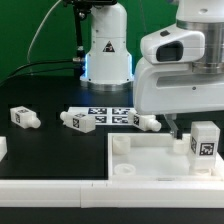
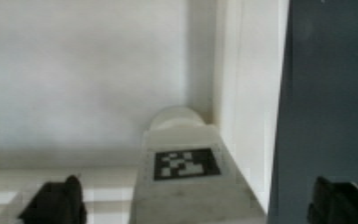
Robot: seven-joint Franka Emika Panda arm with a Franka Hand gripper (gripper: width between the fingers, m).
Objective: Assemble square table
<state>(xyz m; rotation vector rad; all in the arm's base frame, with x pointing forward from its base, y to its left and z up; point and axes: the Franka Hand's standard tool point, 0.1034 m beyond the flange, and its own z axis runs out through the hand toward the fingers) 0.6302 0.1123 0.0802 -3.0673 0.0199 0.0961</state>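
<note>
**Open fingers around a leg stood at the top's corner**

Exterior view: The square top (image 1: 150, 162) is laid flat on the dark counter (image 1: 50, 150) toward five o'clock. Its rim is turned upward so that the corner sockets can be reached from above. An upright leg (image 1: 205, 140) is stood on the corner at three o'clock, apparently in a socket. Whether it is fully seated cannot be told. The fingers (image 1: 172, 126) are held low over the top, on either side of that leg. Three more legs are left lying apart on the counter, probably so each can be picked singly. The first loose leg (image 1: 22, 118) is at nine o'clock. The second loose leg (image 1: 80, 121) and the third loose leg (image 1: 147, 122) lie near the centre by the marker board (image 1: 105, 112).

Wrist view: The fingers (image 2: 55, 203) are spread wide and nothing is held. The upright leg (image 2: 181, 135), tag showing, is seen between the fingers, close against the raised rim (image 2: 247, 90). Such a wide opening would suit closing around the leg to turn it home.
</note>
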